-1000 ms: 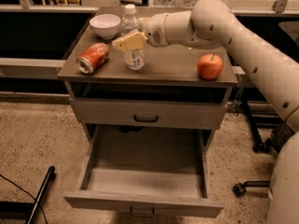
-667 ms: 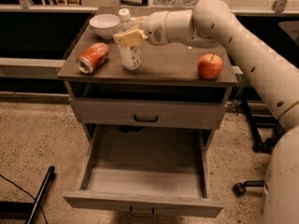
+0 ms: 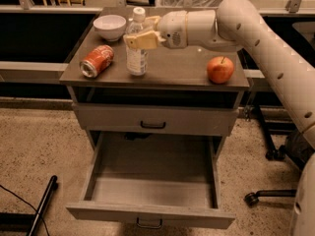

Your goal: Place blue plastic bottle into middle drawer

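Note:
The blue plastic bottle [image 3: 136,53], clear with a white cap, stands upright on the cabinet top [image 3: 177,70], left of centre. My gripper [image 3: 138,30] reaches in from the right at the bottle's upper half, one finger [image 3: 141,40] in front of it and one behind, shut on it. The middle drawer [image 3: 147,213] is pulled wide open below, and its pale floor is bare.
An orange-red soda can [image 3: 96,61] lies on its side left of the bottle. A white bowl [image 3: 110,26] sits behind, a red apple [image 3: 220,69] at the right. The upper drawer [image 3: 152,119] is closed. A chair caster [image 3: 253,198] is at the right, a black pole [image 3: 42,205] at the lower left.
The gripper has closed on the bottle on the cabinet top. The can, bowl, apple and drawer have not moved.

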Tool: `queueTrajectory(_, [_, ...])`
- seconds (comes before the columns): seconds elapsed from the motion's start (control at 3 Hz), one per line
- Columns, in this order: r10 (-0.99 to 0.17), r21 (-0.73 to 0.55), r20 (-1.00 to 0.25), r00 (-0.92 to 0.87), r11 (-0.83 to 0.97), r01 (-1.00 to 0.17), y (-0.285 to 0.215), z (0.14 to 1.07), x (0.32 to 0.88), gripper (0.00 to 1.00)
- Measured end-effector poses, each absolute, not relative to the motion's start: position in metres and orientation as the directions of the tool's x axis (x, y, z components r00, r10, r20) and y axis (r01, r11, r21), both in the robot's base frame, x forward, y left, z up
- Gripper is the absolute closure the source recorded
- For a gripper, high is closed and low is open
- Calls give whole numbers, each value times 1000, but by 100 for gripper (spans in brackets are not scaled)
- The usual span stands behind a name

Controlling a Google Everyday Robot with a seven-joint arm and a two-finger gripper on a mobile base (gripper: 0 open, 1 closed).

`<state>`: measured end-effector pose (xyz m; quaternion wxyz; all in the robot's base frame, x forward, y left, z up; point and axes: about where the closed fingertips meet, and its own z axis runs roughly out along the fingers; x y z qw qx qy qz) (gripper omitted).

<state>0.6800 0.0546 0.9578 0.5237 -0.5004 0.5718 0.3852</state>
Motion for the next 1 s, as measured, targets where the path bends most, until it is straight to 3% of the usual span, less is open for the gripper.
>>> queueTrajectory(0.33, [-205, -106, -976, 75, 147, -983, 28, 973, 628, 100])
queueTrajectory(1.0, [-487, 112, -864, -127, 61, -992, -4, 875, 518, 100])
